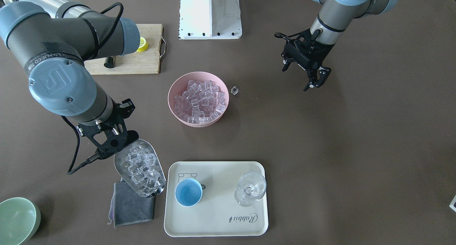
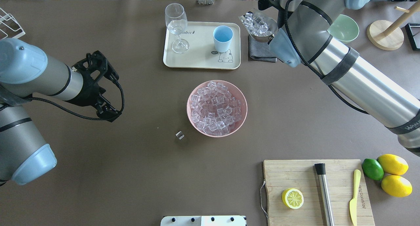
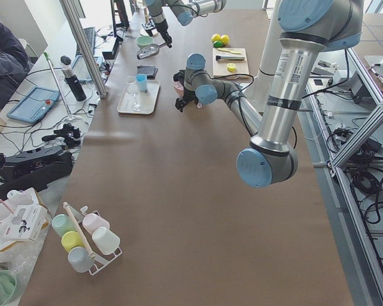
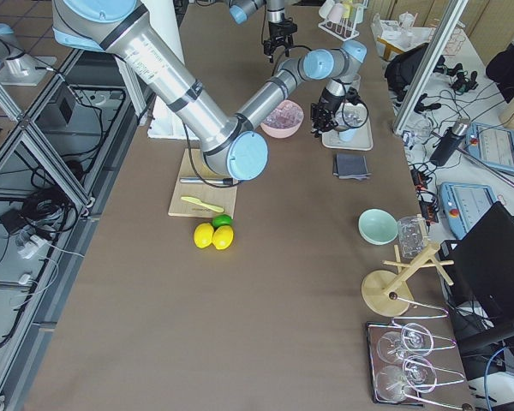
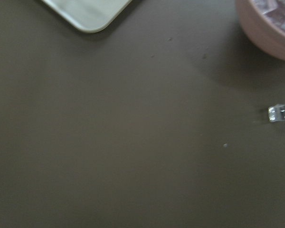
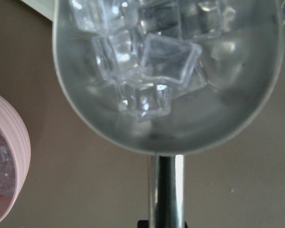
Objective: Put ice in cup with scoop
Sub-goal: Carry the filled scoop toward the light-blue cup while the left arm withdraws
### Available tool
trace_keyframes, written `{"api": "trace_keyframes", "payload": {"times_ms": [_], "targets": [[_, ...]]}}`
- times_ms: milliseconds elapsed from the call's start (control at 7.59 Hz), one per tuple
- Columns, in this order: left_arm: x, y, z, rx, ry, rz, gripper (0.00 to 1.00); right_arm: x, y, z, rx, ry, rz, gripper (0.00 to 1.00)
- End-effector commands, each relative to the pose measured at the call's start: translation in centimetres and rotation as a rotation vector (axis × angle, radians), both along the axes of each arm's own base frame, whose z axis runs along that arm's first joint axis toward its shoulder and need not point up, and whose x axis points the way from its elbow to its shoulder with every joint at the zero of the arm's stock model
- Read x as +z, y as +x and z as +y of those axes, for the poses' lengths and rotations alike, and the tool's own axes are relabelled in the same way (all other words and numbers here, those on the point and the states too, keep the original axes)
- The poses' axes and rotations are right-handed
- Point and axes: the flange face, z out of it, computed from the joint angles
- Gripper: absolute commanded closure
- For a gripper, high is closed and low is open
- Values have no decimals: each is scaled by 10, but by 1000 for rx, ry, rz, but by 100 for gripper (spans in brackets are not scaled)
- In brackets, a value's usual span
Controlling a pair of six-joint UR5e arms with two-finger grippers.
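My right gripper (image 1: 119, 145) is shut on the handle of the steel scoop (image 1: 140, 168), which is held level and full of ice cubes (image 6: 166, 61). The scoop hangs over a grey cloth (image 1: 131, 207), just beside the tray and apart from the light-blue cup (image 1: 188, 192). It also shows in the overhead view (image 2: 259, 25), to the right of the cup (image 2: 223, 38). The cup stands upright on the cream tray (image 1: 221, 220) and looks empty. A pink bowl (image 1: 171, 95) holds many ice cubes (image 1: 201, 102). My left gripper (image 1: 315, 81) is open and empty, well away.
One loose ice cube (image 1: 234, 90) lies on the table beside the pink bowl. A clear stemmed glass (image 1: 251, 188) stands on the tray. A pale green bowl (image 1: 16, 220) sits past the cloth. A cutting board (image 2: 315, 193) carries a lemon half, a steel rod and a knife.
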Motion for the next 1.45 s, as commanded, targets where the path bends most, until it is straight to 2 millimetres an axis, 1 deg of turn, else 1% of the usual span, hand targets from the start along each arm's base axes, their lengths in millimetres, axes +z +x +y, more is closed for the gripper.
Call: {"api": "trace_keyframes", "payload": {"times_ms": [0, 132, 263, 395, 527, 659, 790, 922, 1054, 1317], "targets": [[44, -69, -47, -149, -187, -186, 2, -14, -24, -18, -13, -24, 19, 100], [74, -98, -53, -173, -268, -200, 2, -16, -26, -17, -16, -32, 23, 100], [112, -123, -54, -172, -376, -195, 2, -24, -32, -16, -24, -49, 36, 100], [140, -163, -68, -238, -452, -193, 2, -25, -39, -18, -29, -66, 47, 100], [177, -198, -62, -286, -518, -210, 2, -31, -40, -19, -32, -93, 68, 100], [209, -234, -60, -350, -574, -224, 2, -32, -44, -25, -63, -99, 77, 100], [238, -271, -60, -419, -634, -232, 2, -34, -52, -35, -92, -103, 84, 100], [263, -308, -54, -484, -697, -227, 2, -39, -57, -42, -102, -108, 88, 100], [283, -339, -52, -522, -772, -175, 2, -40, -60, -44, -134, -105, 92, 100], [326, -399, -46, -612, -905, -93, 2, -44, -58, -44, -207, -103, 118, 100]]}}
